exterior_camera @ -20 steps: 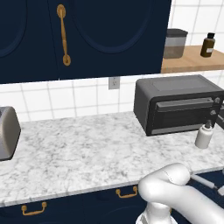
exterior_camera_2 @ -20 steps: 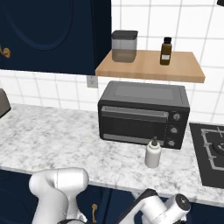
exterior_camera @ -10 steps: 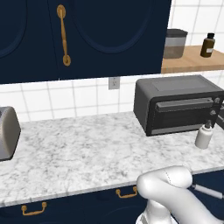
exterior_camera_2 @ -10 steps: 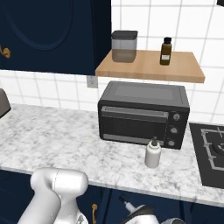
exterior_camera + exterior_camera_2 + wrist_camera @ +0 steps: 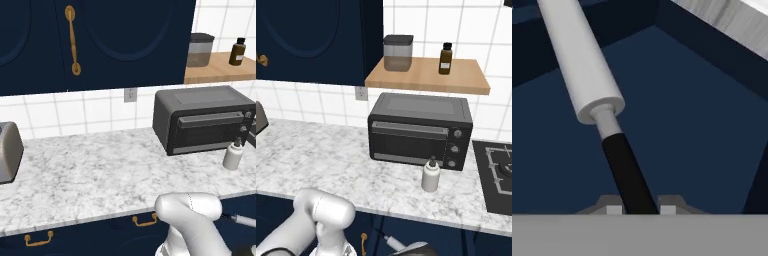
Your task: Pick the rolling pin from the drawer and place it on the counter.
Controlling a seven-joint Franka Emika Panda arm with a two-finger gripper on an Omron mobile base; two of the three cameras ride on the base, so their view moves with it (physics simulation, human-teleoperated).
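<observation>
Grey-white rolling pin (image 5: 582, 60), dark handle pinched in gripper (image 5: 641, 209).

Gripper (image 5: 641, 207): grey body fills a band across the frame bottom, fingertips rise from it. Rolling pin (image 5: 582, 65) runs away from the gripper, far end cut off at the top edge. Near handle's end hidden between the fingertips. Drawer (image 5: 702, 125) walls cropped all round.
</observation>
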